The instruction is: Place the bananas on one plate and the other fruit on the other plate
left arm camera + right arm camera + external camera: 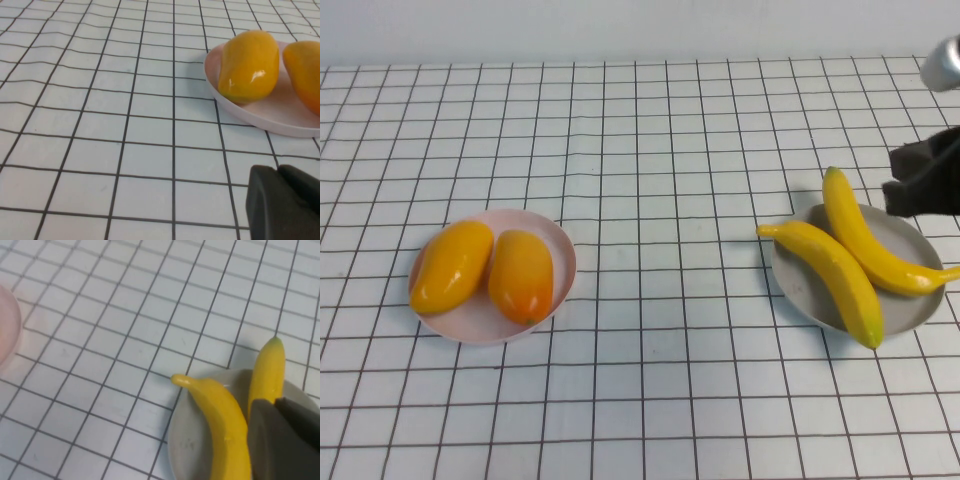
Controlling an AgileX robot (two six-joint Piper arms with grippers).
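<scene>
Two bananas [830,275] [865,240] lie side by side on the grey plate [910,310] at the right. Two orange-yellow mango-like fruits [450,265] [520,275] lie on the pink plate [560,250] at the left. My right gripper [900,180] hovers at the grey plate's far right edge, shut and empty. The right wrist view shows its tips [275,402] over the bananas [220,415] and the grey plate [187,440]. My left gripper [277,170] is shut and empty, near the pink plate [280,117] and its fruits [248,65]; it is outside the high view.
The table is covered with a white cloth with a black grid [660,200]. A white wall runs along the far edge. The pink plate's edge also shows in the right wrist view [7,325].
</scene>
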